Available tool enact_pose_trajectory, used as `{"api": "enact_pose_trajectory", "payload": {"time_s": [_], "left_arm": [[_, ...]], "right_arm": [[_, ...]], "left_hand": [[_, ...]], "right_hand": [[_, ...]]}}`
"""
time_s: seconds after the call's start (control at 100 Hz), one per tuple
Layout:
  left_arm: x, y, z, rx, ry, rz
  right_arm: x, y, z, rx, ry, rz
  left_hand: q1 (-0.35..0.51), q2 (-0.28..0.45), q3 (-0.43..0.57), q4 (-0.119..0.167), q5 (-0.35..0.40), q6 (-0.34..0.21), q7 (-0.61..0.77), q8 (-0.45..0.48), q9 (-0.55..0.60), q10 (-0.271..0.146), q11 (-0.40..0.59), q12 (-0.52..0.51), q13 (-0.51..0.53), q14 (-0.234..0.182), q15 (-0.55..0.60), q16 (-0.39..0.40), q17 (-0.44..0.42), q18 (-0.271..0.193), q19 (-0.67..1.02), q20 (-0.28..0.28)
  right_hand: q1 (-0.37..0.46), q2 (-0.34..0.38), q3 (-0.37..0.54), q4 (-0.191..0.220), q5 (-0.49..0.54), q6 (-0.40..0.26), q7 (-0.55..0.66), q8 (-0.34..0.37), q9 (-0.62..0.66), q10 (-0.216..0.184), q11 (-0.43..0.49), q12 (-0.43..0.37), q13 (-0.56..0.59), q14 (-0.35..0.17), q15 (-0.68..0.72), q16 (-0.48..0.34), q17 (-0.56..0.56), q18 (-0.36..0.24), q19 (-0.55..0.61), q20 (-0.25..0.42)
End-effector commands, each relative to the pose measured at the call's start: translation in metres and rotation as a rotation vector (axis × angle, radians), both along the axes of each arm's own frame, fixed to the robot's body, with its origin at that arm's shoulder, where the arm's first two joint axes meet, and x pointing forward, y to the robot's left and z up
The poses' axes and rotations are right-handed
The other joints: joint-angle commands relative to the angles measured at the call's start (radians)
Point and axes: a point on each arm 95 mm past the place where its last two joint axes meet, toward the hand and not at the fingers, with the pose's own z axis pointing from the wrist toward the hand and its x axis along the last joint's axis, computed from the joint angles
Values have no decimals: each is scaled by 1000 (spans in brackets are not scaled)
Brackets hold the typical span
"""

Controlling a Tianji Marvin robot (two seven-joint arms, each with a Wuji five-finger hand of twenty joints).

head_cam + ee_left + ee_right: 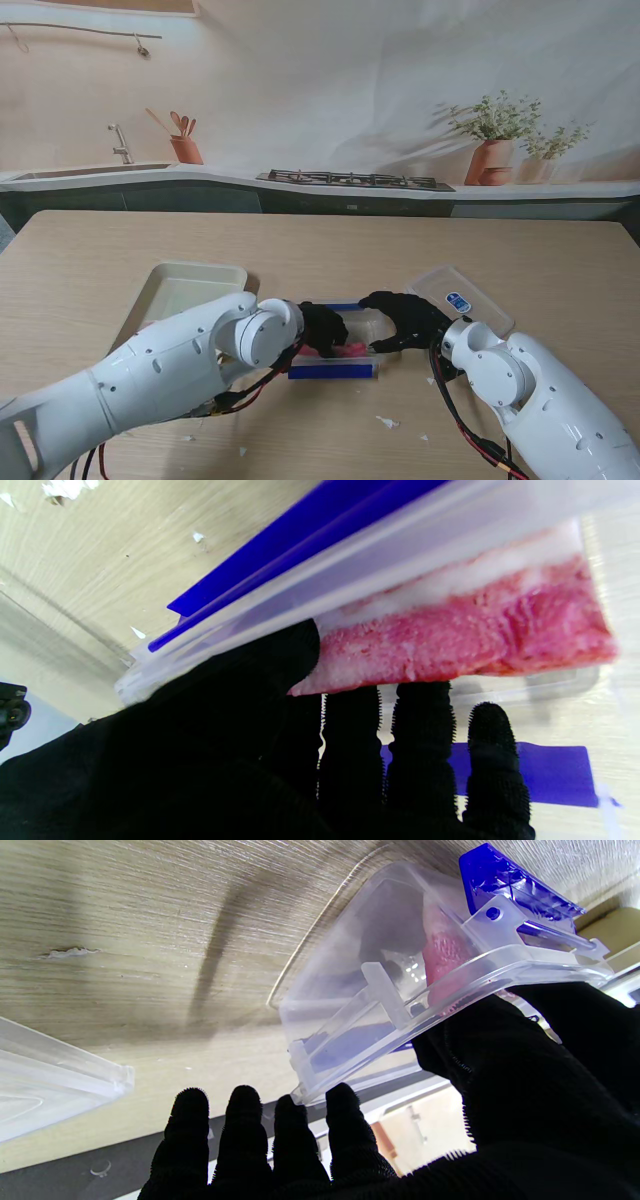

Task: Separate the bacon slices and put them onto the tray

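Two hands at clear box [335, 345], table centre, near side. Left hand [322, 325] reaches in, thumb and fingers pinching bacon [450, 635]. Right hand [405, 318] steadies box end: thumb on rim, fingers spread. Step: extraction. Next: peel one slice free, carry left to tray [175, 285], already holding some bacon.

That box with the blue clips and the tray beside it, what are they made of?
The box looks like clear rigid plastic: the bacon shows through its glossy walls, and its blue clips look like harder coloured plastic. The tray is pale and smooth; plastic or enamelled metal, I cannot tell.
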Motion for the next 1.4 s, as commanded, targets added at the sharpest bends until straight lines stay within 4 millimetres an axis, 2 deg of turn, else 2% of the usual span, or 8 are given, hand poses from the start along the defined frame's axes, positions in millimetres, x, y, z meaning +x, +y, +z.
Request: {"api": "enact_pose_trajectory", "payload": {"time_s": [0.0,0.1,0.32,0.66,0.87,1.01,1.18,1.39], "left_arm": [[-3,2,2,-2,-5,-15],[-3,4,7,-9,-38,-36],[-4,6,19,-53,-144,-54],[-8,10,45,-87,-235,-102],[-13,20,76,-114,-332,-156],[-13,42,102,-104,-386,-165],[-5,85,126,-21,-404,-149],[10,150,134,113,-363,-80]], "right_arm": [[-3,4,-4,1,21,11],[-3,5,-4,0,20,11],[-3,5,-4,1,21,9],[-3,5,-4,1,22,12],[-4,4,-4,2,22,12],[-4,4,-4,4,20,11],[-4,5,-4,3,21,11],[-3,6,-4,2,21,14]], "left_hand": [[46,-19,25,-24,34,-15,106,40,45,24,47,43,39,-7,32,27,-2,16,8,11],[41,-29,55,-22,21,-17,123,96,41,27,58,72,39,-14,39,39,8,15,20,16],[54,-44,94,-31,4,20,137,192,36,69,92,144,47,15,66,93,63,25,69,44],[62,-48,103,-31,4,33,133,218,36,86,98,168,51,28,70,117,87,23,75,50],[58,-43,103,-31,-4,25,132,235,34,77,98,180,50,18,66,127,87,20,73,51],[54,-38,101,-31,-9,16,132,242,31,69,94,183,51,10,61,129,87,15,68,49],[59,-20,76,-29,-22,-1,126,257,22,55,81,195,42,-1,41,134,85,0,39,36],[58,5,45,-21,-52,-38,128,286,-6,26,74,216,12,-34,20,141,52,-1,11,23]], "right_hand": [[4,-3,14,-9,-16,0,-13,-10,3,-42,19,6,-26,-36,5,9,6,-6,14,22],[4,-3,14,-9,-15,0,-13,-11,3,-41,20,6,-26,-37,5,9,6,-5,14,22],[4,0,12,-9,-15,1,-13,-11,3,-42,20,7,-26,-36,5,9,5,-6,14,22],[5,-2,10,-9,-16,1,-13,-12,3,-42,20,7,-26,-37,5,9,6,-6,15,22],[4,-1,10,-8,-16,1,-13,-12,3,-42,20,6,-26,-38,5,9,6,-6,15,22],[5,-1,10,-8,-16,0,-13,-12,2,-41,19,6,-26,-38,5,9,7,-6,15,22],[3,0,10,-8,-15,0,-12,-12,2,-43,19,6,-27,-37,5,9,7,-6,15,22],[3,1,9,-8,-15,-2,-12,-12,3,-42,20,7,-27,-37,4,9,6,-6,15,22]]}}
